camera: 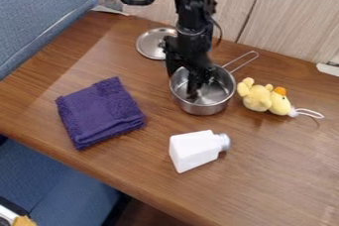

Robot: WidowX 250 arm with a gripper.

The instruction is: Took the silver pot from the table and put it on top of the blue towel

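Hanging down into the steel saucepan, the black gripper has its tips inside the rim; whether it stands wide or narrow, or has hold of the pan, I cannot tell. The pan sits upright on the wooden surface, right of the folded purple towel and well apart from it, with a band of bare wood between them. Its wire handle points up and right, towards the panelled wall along the back edge. Behind the pan, to the left, a round metal lid lies flat near the wall. Just beside the pan's right side is a yellow plush duck with an orange bill and a white loop. A white bottle with a silvery cap lies in front of the pan, cap to the right. At the left edge runs a blue partition. The front edge slants down from left to right; the towel's lowest corner comes near it, while the pan stands well back.
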